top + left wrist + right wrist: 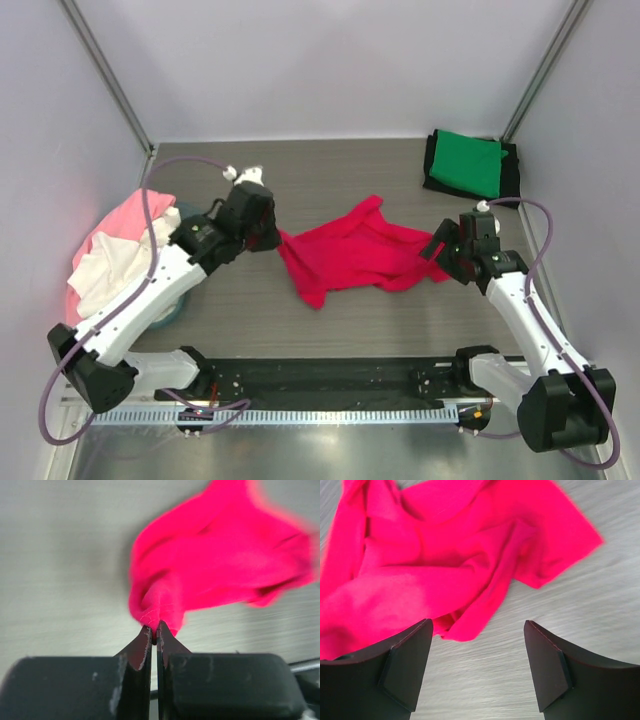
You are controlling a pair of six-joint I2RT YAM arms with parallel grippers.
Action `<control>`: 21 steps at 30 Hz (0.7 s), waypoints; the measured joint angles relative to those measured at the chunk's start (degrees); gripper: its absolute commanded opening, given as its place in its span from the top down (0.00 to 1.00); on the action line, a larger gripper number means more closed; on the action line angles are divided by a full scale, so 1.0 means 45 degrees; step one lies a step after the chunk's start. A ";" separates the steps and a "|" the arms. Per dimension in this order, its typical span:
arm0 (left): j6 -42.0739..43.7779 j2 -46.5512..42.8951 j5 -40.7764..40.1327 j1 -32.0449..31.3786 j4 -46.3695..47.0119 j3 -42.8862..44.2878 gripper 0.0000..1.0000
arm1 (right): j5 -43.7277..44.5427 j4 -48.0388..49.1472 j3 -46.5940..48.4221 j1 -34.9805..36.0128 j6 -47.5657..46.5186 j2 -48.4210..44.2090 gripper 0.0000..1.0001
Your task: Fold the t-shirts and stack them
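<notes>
The crimson t-shirt (355,255) lies crumpled in the middle of the table. My left gripper (274,238) is shut on its left edge, and the pinched cloth (156,611) bunches at the fingertips in the left wrist view. My right gripper (437,250) is open and empty at the shirt's right edge, and the shirt (435,555) lies just ahead of its fingers (407,662). A folded green t-shirt (468,162) lies on a black one (512,170) at the back right. Light pink (122,218) and white (112,265) t-shirts are piled at the left.
A greyish-teal cloth (172,310) peeks from under the left pile. White walls enclose the table on three sides. A black strip (330,385) and a metal rail (300,415) run along the near edge between the arm bases.
</notes>
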 measured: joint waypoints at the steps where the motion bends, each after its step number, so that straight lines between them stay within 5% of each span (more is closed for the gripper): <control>1: -0.0083 0.0121 0.0034 0.0063 0.0063 -0.0709 1.00 | -0.0311 0.0136 -0.0010 0.0000 -0.0005 0.0078 0.21; 9: -0.0515 -0.0248 0.0374 0.0219 0.0408 -0.3371 1.00 | -0.2793 0.1423 -0.0937 0.0622 -0.0010 0.0418 0.23; 21: -0.0743 -0.1273 0.0248 0.0257 0.0733 -0.4197 0.95 | -0.3390 0.3376 0.1229 0.7227 0.0403 0.4381 0.28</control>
